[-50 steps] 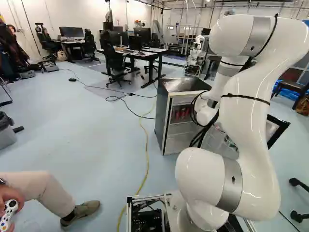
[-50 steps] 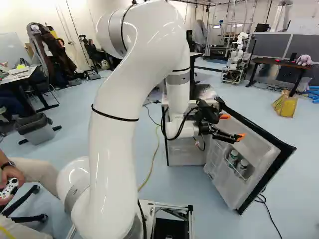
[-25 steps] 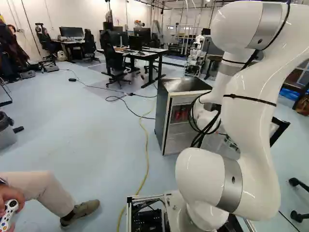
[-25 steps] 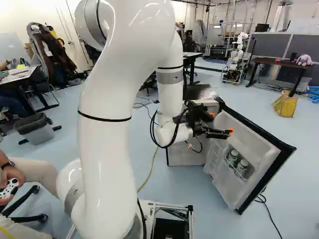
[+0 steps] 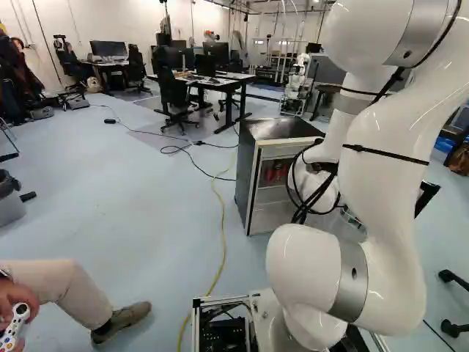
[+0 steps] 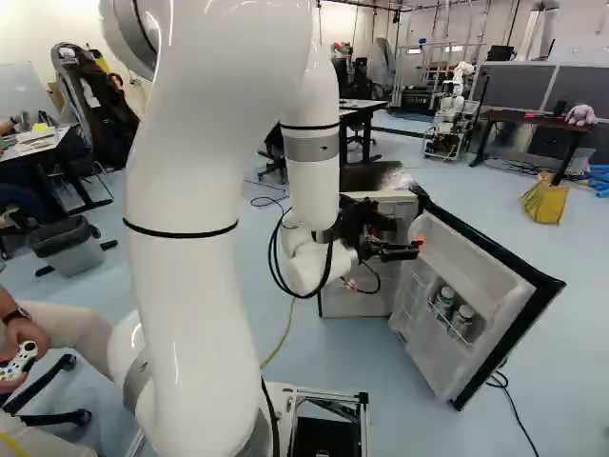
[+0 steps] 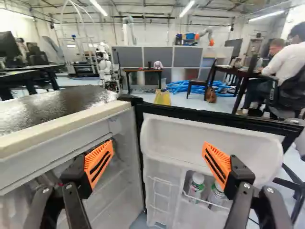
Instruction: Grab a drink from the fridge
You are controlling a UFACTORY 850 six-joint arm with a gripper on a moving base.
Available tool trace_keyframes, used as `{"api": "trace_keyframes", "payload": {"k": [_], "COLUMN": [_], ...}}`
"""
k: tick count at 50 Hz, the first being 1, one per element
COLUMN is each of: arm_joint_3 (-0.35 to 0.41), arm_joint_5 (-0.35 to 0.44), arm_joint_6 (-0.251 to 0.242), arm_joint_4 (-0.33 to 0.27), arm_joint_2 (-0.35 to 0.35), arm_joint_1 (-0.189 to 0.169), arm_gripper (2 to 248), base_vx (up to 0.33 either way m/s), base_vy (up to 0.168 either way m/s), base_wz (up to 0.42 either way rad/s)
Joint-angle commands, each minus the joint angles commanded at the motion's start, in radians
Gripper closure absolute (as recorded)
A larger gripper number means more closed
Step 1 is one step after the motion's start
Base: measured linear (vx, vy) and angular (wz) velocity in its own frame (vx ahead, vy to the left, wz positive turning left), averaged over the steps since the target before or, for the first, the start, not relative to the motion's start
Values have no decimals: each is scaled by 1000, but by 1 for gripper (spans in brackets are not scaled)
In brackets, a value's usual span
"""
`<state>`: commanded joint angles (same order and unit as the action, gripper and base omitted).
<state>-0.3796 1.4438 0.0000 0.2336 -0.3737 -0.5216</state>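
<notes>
Hand [image 7: 158,164]: empty, fingers spread, presumably to admit one container. Bottles [image 7: 196,186]: upright in open door [image 6: 500,295], wire rail [image 7: 206,201] guarding against tipping. Red cans [image 5: 274,174]: shelved inside fridge [image 5: 246,176].

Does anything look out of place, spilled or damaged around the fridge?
Nothing stands out: the door is open, as the task needs, and two bottles stand upright in its rack. No spill or damage shows. The end effector is open, holding nothing.
</notes>
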Motion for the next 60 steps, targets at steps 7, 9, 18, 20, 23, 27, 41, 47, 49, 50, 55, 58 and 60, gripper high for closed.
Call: {"api": "trace_keyframes", "payload": {"k": [7, 9, 18, 20, 23, 27, 41, 47, 49, 50, 55, 58, 60], "arm_joint_3": [4, 4, 5, 5, 4, 3, -6, -11, -12, -13, -18, -21, -23], "arm_joint_5": [0, 0, 0, 0, 0, -1, -12, -17, -19, -20, -26, -30, -33], "arm_joint_6": [0, 0, 0, 0, 0, 0, 0, 0, 0, 0, 0, 0, 0], "arm_joint_4": [-74, -95, -189, -210, -242, -284, -431, -494, -515, -525, -578, -610, -630], "arm_joint_2": [3, 3, 4, 4, 2, -6, -45, -64, -70, -74, -90, -100, -106], "arm_joint_1": [0, 0, 0, 0, 0, 0, 0, 0, 0, 0, 0, 0, 0], "arm_gripper": [3, 3, 3, 3, 3, 3, 3, 3, 3, 3, 3, 3, 3], "base_vx": [0, 0, 0, 0, 0, 0, 0, 0, 0, 0, 0, 0, 0], "base_vy": [0, 0, 0, 0, 0, 0, 0, 0, 0, 0, 0, 0, 0], "base_wz": [0, 0, 0, 0, 0, 0, 0, 0, 0, 0, 0, 0, 0]}}
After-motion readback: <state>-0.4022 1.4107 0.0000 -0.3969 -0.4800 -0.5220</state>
